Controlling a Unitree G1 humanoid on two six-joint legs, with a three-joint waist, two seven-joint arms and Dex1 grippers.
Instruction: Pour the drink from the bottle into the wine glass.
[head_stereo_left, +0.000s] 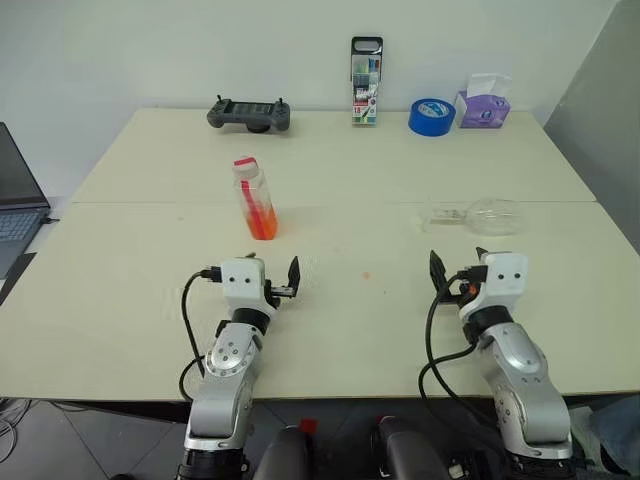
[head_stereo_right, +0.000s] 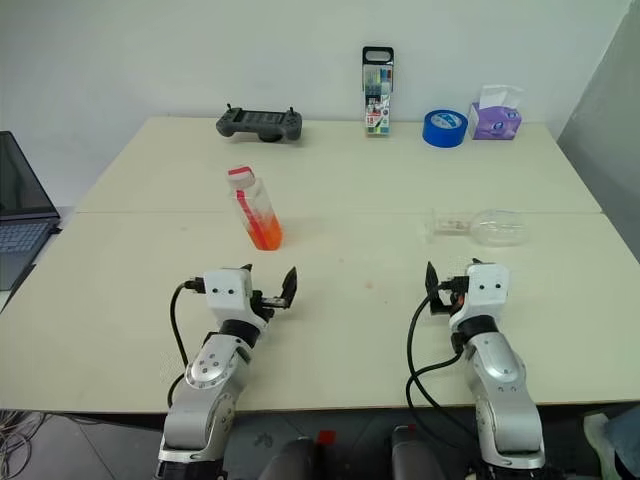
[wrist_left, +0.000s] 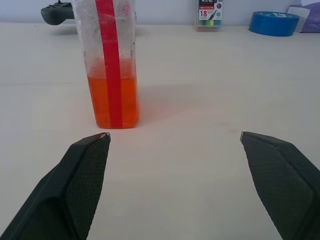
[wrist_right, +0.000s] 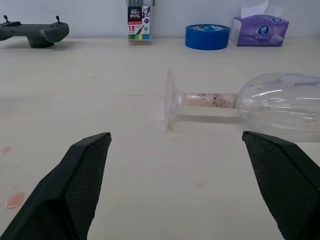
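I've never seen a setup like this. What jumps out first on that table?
The bright orange-red drink in the small bottle, standing upright just ahead of the open left gripper. Then the wine glass, lying on its side ahead of the open right gripper. Along the far edge sit a game controller, marker case, blue tape roll and tissue box.

Matt table (head_stereo_left: 330, 180), clear glossy wine glass (head_stereo_left: 487, 216)

Bright even indoor light, soft faint shadows on the table (head_stereo_left: 400, 330), sharp focus, no glare
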